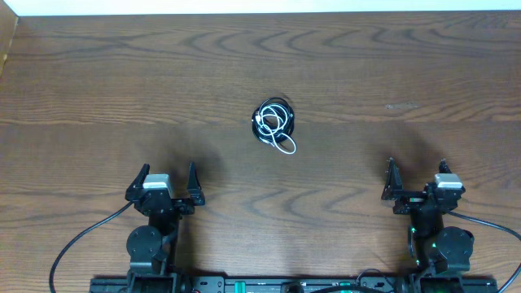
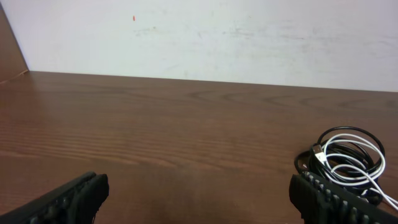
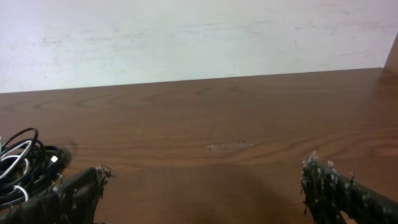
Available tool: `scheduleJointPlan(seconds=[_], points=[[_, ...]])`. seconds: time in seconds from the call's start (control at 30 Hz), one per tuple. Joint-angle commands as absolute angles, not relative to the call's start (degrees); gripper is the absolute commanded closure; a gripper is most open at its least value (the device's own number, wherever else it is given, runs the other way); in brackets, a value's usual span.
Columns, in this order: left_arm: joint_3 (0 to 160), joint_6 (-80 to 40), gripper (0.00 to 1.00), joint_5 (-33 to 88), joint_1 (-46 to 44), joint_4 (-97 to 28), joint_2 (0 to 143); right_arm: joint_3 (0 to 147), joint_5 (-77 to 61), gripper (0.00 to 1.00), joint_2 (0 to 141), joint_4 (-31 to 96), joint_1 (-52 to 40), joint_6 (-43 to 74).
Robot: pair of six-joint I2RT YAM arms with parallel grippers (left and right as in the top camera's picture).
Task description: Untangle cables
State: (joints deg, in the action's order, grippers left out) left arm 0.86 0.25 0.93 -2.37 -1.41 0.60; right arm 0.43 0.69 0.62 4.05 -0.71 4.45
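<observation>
1. Cables (image 1: 274, 124) lie bunched in one small coil near the middle of the worktop (image 1: 98, 81), with nothing pulled apart yet.
2. From my left hand (image 1: 167, 177) the coil sits at about 2 o'clock. From my right hand (image 1: 417, 174) it sits at about 10 o'clock. Both are well apart from it. The left looks somewhat nearer, so I judge it the better one to reach first.
3. Both hands are spread wide and hold nothing.
4. The coil is nearly round, so it has barely any long axis. It stretches slightly from 11 to 5 o'clock, because a loop of the white cable (image 1: 286, 146) pokes out at 5 o'clock.
5. The black cables (image 1: 269, 108) wind round the 12 o'clock side. I cannot tell which way the plug ends point.
</observation>
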Motion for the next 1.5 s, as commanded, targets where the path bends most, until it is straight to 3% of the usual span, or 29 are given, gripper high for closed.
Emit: scheduleJointPlan(seconds=[0.0, 1.3, 1.4, 1.47], points=[[0.23, -2.44, 0.01, 4.03, -2.61, -3.64, 0.23, 0.32, -8.51, 0.01, 4.84, 3.66, -0.47, 6.61], [0.23, -2.44, 0.01, 4.03, -2.59, -3.64, 0.23, 0.32, -8.54, 0.01, 4.84, 3.66, -0.47, 6.61], [0.23, -2.44, 0.01, 4.03, -2.61, -3.64, 0.23, 0.32, -10.26, 0.01, 4.84, 3.09, -0.47, 11.75], [0.23, -2.42, 0.01, 4.01, -2.59, -3.64, 0.23, 0.32, -16.97, 0.01, 4.84, 2.98, -0.47, 22.37]])
